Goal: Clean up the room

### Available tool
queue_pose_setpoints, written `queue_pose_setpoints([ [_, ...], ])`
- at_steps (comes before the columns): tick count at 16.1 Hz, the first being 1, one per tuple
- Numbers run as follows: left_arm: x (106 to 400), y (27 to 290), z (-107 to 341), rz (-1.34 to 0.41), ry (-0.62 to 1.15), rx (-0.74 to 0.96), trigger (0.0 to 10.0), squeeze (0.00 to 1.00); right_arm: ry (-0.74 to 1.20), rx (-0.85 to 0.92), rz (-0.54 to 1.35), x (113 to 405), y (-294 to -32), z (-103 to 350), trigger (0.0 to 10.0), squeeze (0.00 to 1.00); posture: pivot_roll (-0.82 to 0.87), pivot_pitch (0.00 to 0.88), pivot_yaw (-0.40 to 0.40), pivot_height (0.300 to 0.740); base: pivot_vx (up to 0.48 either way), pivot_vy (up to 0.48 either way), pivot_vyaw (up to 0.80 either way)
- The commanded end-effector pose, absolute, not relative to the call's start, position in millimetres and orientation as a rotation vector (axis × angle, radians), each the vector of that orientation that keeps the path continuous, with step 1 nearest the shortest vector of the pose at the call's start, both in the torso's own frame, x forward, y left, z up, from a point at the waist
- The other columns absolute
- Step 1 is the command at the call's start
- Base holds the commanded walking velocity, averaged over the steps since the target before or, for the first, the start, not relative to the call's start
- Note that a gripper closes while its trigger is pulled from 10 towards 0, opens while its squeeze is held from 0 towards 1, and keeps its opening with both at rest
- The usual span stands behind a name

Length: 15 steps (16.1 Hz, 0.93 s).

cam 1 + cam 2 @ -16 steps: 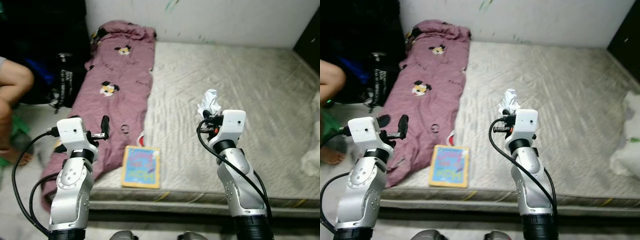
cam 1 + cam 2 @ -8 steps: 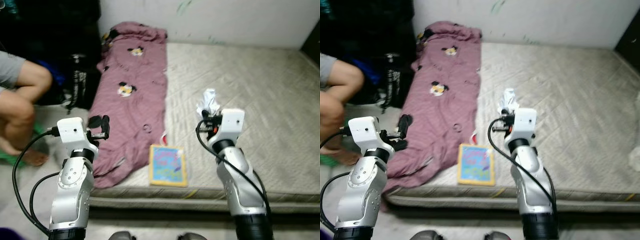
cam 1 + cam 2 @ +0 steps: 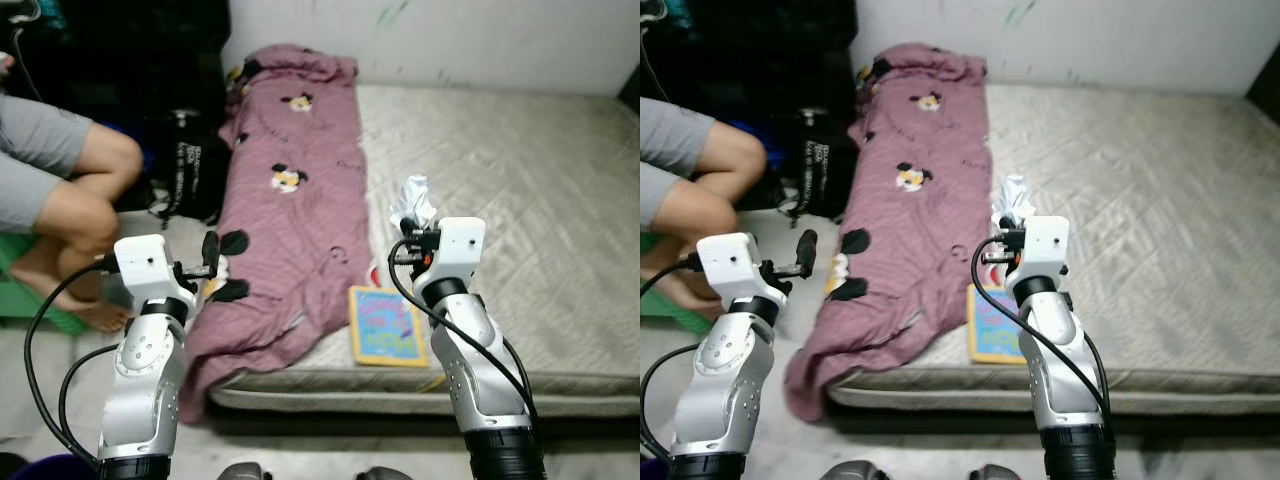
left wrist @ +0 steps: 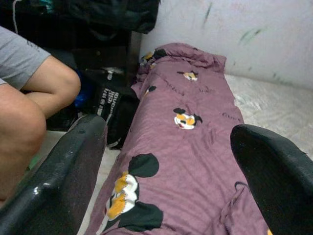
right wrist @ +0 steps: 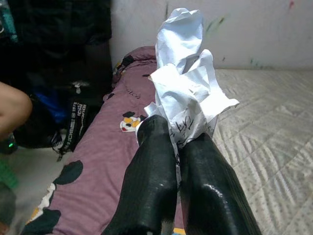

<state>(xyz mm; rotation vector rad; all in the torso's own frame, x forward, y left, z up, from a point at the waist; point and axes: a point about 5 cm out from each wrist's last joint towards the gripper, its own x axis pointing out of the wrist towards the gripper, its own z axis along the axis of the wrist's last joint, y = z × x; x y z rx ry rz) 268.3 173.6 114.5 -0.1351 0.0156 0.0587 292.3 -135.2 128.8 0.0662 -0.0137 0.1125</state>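
Observation:
My right gripper (image 5: 178, 142) is shut on a crumpled white paper (image 5: 188, 93), held up over the front of the mattress (image 3: 530, 190); the paper (image 3: 414, 203) sticks up above the wrist. My left gripper (image 4: 166, 128) is open with nothing between its fingers, raised off the mattress's left edge in front of a purple blanket (image 3: 300, 200) printed with cartoon mice. The blanket runs along the mattress's left side and droops over its front corner. A colourful picture book (image 3: 386, 325) lies flat at the mattress's front edge, just left of my right arm.
A person sits on a low green stool at the left, bare knees (image 3: 95, 190) drawn up and a foot near my left arm. A black bag (image 3: 187, 172) stands between the person and the mattress. A white wall (image 3: 450, 40) backs the bed.
The whole picture has shifted right, so the camera has turned left; the person and the floor now show more. Both arms keep the same pose, the paper still held.

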Motion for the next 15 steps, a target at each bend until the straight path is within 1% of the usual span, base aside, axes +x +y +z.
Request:
queue_pose_setpoints([
  [1, 269.5, 166.6, 117.6, 0.037, 0.005, -0.131, 10.0, 0.00, -0.014, 0.055, 0.087, 291.5, -144.2, 128.6, 10.0, 0.00, 0.05, 0.000, -0.009, 0.740, 0.000, 0.480, 0.00],
  [2, 269.2, 166.6, 118.5, 0.039, -0.003, -0.130, 10.0, 0.00, -0.014, 0.055, 0.087, 291.5, -144.2, 128.6, 10.0, 0.00, 0.05, 0.000, -0.009, 0.740, 0.000, 0.285, 0.00],
  [6, 268.6, 165.5, 122.4, 0.028, -0.037, -0.111, 10.0, 0.00, -0.022, 0.033, 0.105, 292.3, -141.8, 129.1, 10.0, 0.00, 0.05, 0.000, -0.009, 0.740, 0.000, 0.000, 0.00],
  [15, 267.9, 164.5, 123.0, 0.024, -0.043, -0.088, 10.0, 0.00, -0.025, 0.026, 0.128, 292.5, -138.2, 128.9, 10.0, 0.00, 0.06, 0.000, -0.010, 0.740, 0.000, 0.000, 0.80],
])
